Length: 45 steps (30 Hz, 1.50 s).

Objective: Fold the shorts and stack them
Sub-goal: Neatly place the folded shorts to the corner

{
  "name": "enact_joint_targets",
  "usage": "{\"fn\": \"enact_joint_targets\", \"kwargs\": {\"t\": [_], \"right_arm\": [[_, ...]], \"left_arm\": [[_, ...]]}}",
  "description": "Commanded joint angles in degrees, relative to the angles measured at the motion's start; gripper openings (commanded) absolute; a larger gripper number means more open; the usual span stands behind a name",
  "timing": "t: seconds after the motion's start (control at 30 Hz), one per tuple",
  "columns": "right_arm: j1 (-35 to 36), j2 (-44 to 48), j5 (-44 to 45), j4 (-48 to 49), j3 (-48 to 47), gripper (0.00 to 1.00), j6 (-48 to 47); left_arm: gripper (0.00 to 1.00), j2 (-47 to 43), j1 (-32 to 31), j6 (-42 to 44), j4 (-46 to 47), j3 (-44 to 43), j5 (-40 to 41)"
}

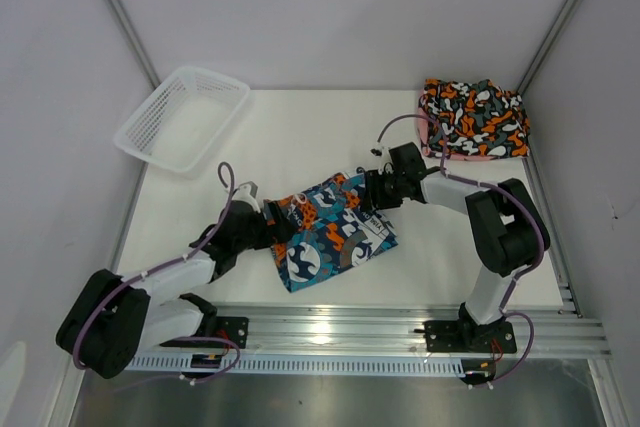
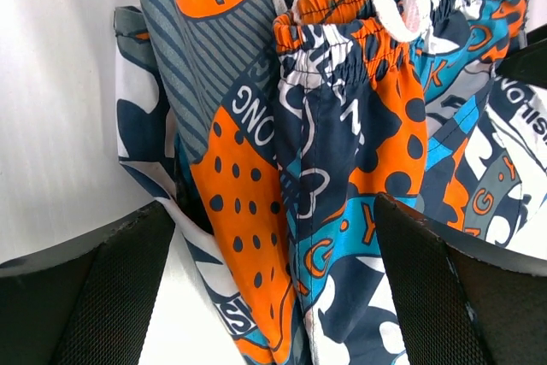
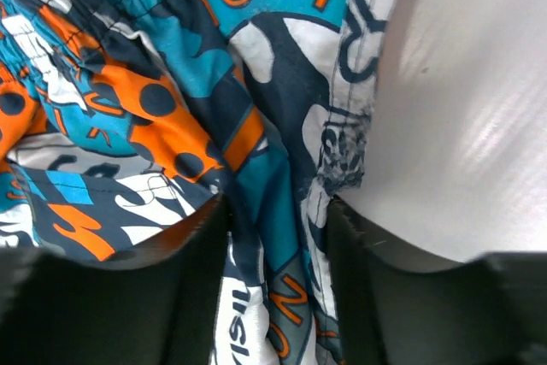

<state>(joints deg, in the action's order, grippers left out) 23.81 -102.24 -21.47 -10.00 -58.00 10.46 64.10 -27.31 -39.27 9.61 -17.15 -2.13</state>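
Right gripper (image 3: 278, 211) pinches teal shorts (image 1: 335, 232); left gripper (image 2: 273, 204) gapes wide, holding nothing. Beyond them, black shorts (image 1: 475, 117) nearly hide pink shorts (image 1: 478, 156): three pairs.

The left arm (image 1: 130, 309) and the right arm (image 1: 497, 247) are each built of bulky black joint housings joined by white tube links. A thin purple cable (image 1: 400, 119) loops loosely along each from base to wrist, fastened here and there with small white ties. Each arm stands on a black base plate (image 1: 225, 331) bolted to a ribbed silver rail (image 1: 340, 332), and the fingers (image 2: 111, 297) are matt black wedges faced with finely knurled pads.
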Motion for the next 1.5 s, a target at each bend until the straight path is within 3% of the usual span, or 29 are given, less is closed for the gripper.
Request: {"fn": "enact_joint_targets", "kwargs": {"t": [0.0, 0.03, 0.17, 0.3, 0.7, 0.77, 0.87, 1.07, 1.17, 1.2, 1.47], "right_arm": [[0.4, -0.9, -2.8, 0.4, -0.4, 0.45, -0.1], [0.4, -0.9, -3.5, 0.8, 0.1, 0.40, 0.0], [-0.1, -0.3, -4.7, 1.7, 1.1, 0.35, 0.7], [-0.3, 0.1, -5.4, 2.4, 1.7, 0.28, 1.1], [-0.3, 1.6, -5.4, 3.2, 3.1, 0.22, 1.8], [-0.3, 1.9, -5.2, 3.4, 3.3, 0.20, 1.9], [-0.3, 2.4, -5.2, 3.6, 3.7, 0.20, 2.1], [0.4, 3.3, -5.0, 3.7, 4.0, 0.17, 2.2], [0.8, 4.3, -3.4, 3.2, 3.9, 0.10, 2.1], [0.8, 4.6, -2.7, 2.7, 3.8, 0.03, 2.3], [-1.2, 8.0, 10.3, -7.0, -4.7, 0.00, 3.4]], "left_arm": [[0.99, 1.3, -0.6, -0.5, 1.0, 0.6, -0.9], [0.99, 1.6, -0.7, -0.3, 1.4, 0.2, -1.2], [0.98, 2.9, -1.3, 0.1, 1.9, -0.3, -1.7], [0.90, 3.1, -2.4, 0.0, 2.7, 0.1, -2.3], [0.78, 5.6, -5.4, -0.2, -0.3, -2.5, 1.7], [0.71, 6.0, -5.4, -0.4, -0.6, -2.6, 1.7], [0.45, 5.4, -5.4, -0.6, 0.2, -1.8, 1.4], [0.41, 8.1, -5.6, -0.5, 1.6, -3.2, -0.1], [0.14, 10.9, -6.0, -0.3, 2.7, -5.7, -1.5], [0.00, 13.0, -6.1, 0.6, 1.9, -6.7, -1.6], [0.00, 22.9, -6.1, 3.8, -5.1, -25.6, -1.6]]}}
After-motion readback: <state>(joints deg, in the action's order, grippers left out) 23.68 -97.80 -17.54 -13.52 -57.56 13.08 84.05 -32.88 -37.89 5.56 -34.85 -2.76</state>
